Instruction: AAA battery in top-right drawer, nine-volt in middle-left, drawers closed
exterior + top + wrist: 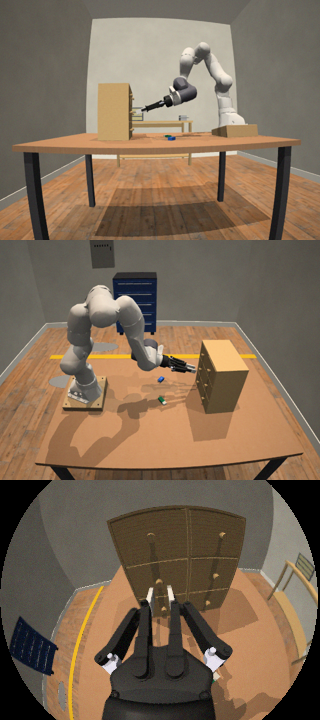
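Note:
The small chest (228, 391) (113, 111) (172, 547) stands upright, with six knobbed drawer fronts in three rows of two; all look pushed in. My gripper (194, 368) (138, 111) (160, 592) is partly open and empty. Its fingertips are just in front of the left middle drawer's knob (159, 581), which appears between and slightly beyond them in the wrist view. A blue block (160, 379) (171, 138), apparently the nine-volt battery, lies on the table. I cannot make out the AAA battery.
A green piece with a white end (162, 400) (167, 135) lies on the table (248, 444) (77, 145), beyond the blue block in the exterior view; part shows beside the gripper in the wrist view. The left drawers' other knobs are above (151, 534) and below (164, 609) the middle one.

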### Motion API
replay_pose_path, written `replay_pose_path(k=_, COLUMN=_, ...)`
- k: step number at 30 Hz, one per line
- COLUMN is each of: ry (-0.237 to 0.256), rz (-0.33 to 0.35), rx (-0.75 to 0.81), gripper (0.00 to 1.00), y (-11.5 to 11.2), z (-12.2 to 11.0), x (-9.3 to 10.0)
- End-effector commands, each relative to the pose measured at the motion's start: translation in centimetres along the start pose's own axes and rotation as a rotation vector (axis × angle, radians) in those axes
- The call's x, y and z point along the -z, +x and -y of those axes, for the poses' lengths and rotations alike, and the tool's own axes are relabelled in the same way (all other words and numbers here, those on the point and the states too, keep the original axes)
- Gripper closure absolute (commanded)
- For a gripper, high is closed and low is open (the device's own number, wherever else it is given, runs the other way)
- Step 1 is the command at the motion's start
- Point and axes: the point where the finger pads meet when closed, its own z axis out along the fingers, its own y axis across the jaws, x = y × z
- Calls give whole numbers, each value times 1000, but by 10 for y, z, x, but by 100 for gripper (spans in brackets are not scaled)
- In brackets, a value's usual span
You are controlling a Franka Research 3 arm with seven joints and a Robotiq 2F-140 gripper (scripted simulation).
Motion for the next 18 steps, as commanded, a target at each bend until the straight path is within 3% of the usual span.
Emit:
replay_pose_path(k=1, ry=5, rz=1, rx=8, gripper=80, y=-1, z=2, x=0)
replay_pose_path(k=18, ry=5, rz=1, rx=8, gripper=80, y=-1, z=4, x=-1)
